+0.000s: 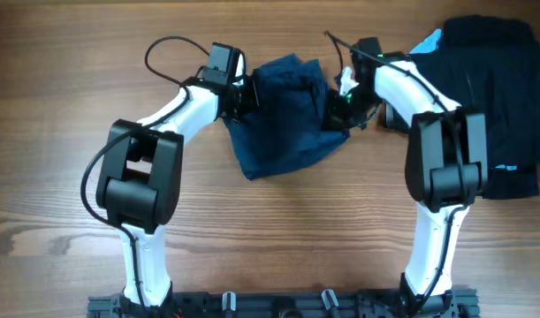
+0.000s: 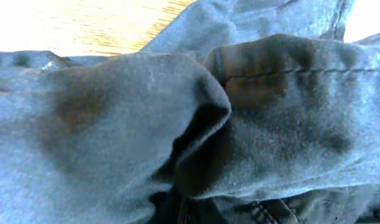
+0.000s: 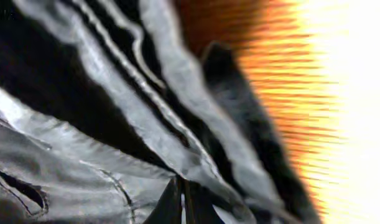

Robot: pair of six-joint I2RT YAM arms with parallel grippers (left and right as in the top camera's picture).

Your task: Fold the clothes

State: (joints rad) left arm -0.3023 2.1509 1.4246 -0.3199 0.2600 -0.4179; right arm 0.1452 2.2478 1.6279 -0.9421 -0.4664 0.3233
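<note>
Two white-and-black robot arms [image 1: 177, 110] were observed over one brown wooden counter [image 1: 57, 71]. One crumpled dark blue denim-like garment [image 1: 283, 124] lay on the counter at centre, between the two arms. The left fingers [image 1: 247, 95] were at the garment's left edge and the right fingers [image 1: 338, 106] at its right edge, both against the cloth. One separate heap of black clothing [image 1: 490, 79] lay at the counter's far right, apart from the blue garment, with a light blue piece [image 1: 427, 41] showing at its upper left. In the left wrist view bunched blue-grey fabric [image 2: 196, 124] filled the frame and hid the fingers; whether they were wide, narrow or clamped could not be told. The right wrist view was likewise filled with seamed folds [image 3: 140, 112], and the state of those fingers could not be told either.
</note>
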